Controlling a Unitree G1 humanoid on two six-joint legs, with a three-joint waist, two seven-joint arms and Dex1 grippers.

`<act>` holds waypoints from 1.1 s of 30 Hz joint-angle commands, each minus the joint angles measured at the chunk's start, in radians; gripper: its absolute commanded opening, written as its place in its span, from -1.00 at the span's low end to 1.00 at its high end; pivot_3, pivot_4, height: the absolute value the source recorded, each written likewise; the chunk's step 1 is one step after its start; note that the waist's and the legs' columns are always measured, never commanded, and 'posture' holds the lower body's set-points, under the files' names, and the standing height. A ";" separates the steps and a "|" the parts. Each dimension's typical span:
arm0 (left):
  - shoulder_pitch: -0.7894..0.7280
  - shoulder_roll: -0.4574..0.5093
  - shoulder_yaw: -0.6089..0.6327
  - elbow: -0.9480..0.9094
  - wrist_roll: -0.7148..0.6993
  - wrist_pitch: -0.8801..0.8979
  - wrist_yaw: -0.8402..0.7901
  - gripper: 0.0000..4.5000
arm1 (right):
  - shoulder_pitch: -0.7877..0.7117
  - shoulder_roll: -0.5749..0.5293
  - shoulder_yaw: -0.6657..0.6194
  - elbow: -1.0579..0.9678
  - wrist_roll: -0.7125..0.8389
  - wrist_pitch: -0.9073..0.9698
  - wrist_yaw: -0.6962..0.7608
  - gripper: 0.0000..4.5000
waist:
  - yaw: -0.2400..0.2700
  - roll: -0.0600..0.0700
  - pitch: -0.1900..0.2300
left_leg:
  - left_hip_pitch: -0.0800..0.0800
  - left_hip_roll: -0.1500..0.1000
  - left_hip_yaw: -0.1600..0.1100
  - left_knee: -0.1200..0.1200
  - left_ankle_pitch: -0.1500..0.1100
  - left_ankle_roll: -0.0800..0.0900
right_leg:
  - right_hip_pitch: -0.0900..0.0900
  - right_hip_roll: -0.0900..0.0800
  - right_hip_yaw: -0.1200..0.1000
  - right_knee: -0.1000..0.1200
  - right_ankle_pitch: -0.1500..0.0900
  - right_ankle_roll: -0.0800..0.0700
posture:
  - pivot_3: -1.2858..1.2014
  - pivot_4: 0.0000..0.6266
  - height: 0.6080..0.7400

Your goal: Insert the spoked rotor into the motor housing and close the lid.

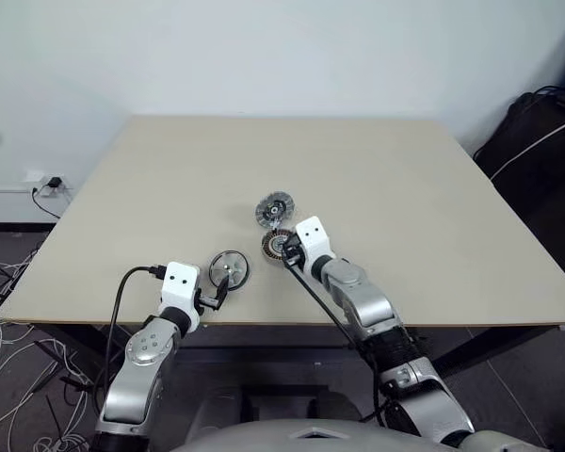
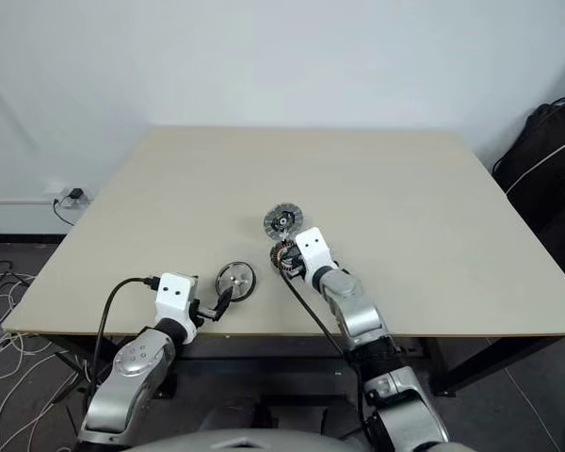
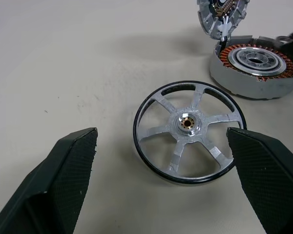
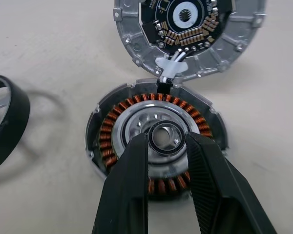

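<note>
While our right end effector (image 4: 167,146) pinches a small dark ring between narrowed fingers over the motor housing (image 4: 156,144), we should centre it on the silvery hub before lowering. Our left end effector (image 3: 161,161) hangs wide, angled down at the spoked rotor (image 3: 189,130) flat on the desk (image 1: 405,188). Beyond the housing lies the lid (image 4: 185,36).

a lab or test room: a plain beige bench (image 1: 169,169) against a bare white wall (image 1: 264,47), loose cables (image 1: 9,311) and a wall socket (image 1: 47,184) at lower left.
</note>
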 commanded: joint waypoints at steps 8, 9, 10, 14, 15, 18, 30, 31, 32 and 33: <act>-0.010 -0.013 0.007 -0.029 0.005 -0.018 0.012 1.00 | -0.096 0.030 -0.023 0.156 -0.016 -0.105 -0.015 -0.66 | -0.001 0.000 0.000 | 0.000 0.000 0.000 0.000 0.000 0.000 | 0.000 0.001 0.000 0.001 0.000 0.000 | 0.03 -1.00 1.00; -0.011 -0.013 0.008 -0.028 0.006 -0.019 0.011 1.00 | -0.101 0.030 -0.028 0.167 -0.015 -0.109 -0.018 -0.66 | -0.001 0.000 0.000 | 0.001 0.000 0.000 0.000 0.000 0.000 | 0.000 0.001 0.000 0.001 0.000 0.000 | 0.03 -1.00 1.00; -0.011 -0.013 0.008 -0.028 0.006 -0.018 0.012 1.00 | -0.105 0.031 -0.032 0.177 -0.014 -0.112 -0.019 -0.66 | -0.002 0.000 0.000 | 0.001 0.000 0.000 0.000 0.000 -0.001 | 0.000 0.001 0.000 0.001 0.000 0.000 | 0.03 -1.00 1.00; -0.009 -0.014 0.007 -0.027 0.006 -0.017 0.012 1.00 | -0.115 0.032 -0.036 0.202 -0.016 -0.119 -0.017 -0.66 | -0.004 0.001 0.000 | 0.001 0.000 0.001 0.000 0.000 -0.001 | 0.000 0.001 0.000 0.001 0.000 0.000 | 0.03 -1.00 1.00; -0.009 -0.015 0.007 -0.027 0.006 -0.017 0.012 1.00 | -0.116 0.034 -0.036 0.206 -0.016 -0.119 -0.015 -0.66 | -0.004 0.001 0.000 | 0.001 0.000 0.001 0.000 0.001 -0.001 | 0.000 0.002 0.000 0.001 0.000 0.000 | 0.03 -1.00 1.00; -0.010 -0.016 0.007 -0.025 0.006 -0.016 0.013 1.00 | -0.118 0.039 -0.036 0.213 -0.016 -0.120 -0.007 -0.66 | -0.008 0.001 0.000 | 0.001 0.000 0.001 0.000 0.001 -0.001 | 0.000 0.002 0.000 0.001 0.000 0.000 | 0.03 -1.00 1.00; -0.003 -0.020 0.005 -0.022 0.004 -0.016 0.023 1.00 | -0.119 0.052 -0.023 0.216 -0.026 -0.118 0.023 -0.66 | -0.011 0.001 0.000 | 0.001 0.000 0.001 0.000 0.001 -0.001 | 0.000 0.002 0.000 0.002 0.000 0.001 | 0.03 -1.00 1.00; -0.002 -0.021 0.006 -0.023 0.003 -0.016 0.023 1.00 | -0.122 0.052 -0.024 0.219 -0.027 -0.119 0.023 -0.66 | -0.011 0.001 0.000 | 0.001 0.000 0.001 0.000 0.001 -0.001 | 0.000 0.002 0.000 0.002 0.000 0.001 | 0.03 -1.00 1.00; -0.002 -0.021 0.006 -0.023 0.003 -0.017 0.024 1.00 | -0.124 0.053 -0.026 0.223 -0.027 -0.121 0.021 -0.66 | -0.011 0.001 0.000 | 0.001 0.000 0.001 0.000 0.001 -0.001 | 0.000 0.002 0.000 0.002 0.000 0.001 | 0.03 -1.00 1.00; -0.002 -0.022 0.006 -0.023 0.003 -0.017 0.024 1.00 | -0.127 0.054 -0.029 0.229 -0.027 -0.124 0.018 -0.50 | -0.011 0.001 0.000 | 0.002 0.000 0.001 0.000 0.001 -0.001 | 0.000 0.002 0.000 0.002 0.000 0.001 | 0.03 -1.00 1.00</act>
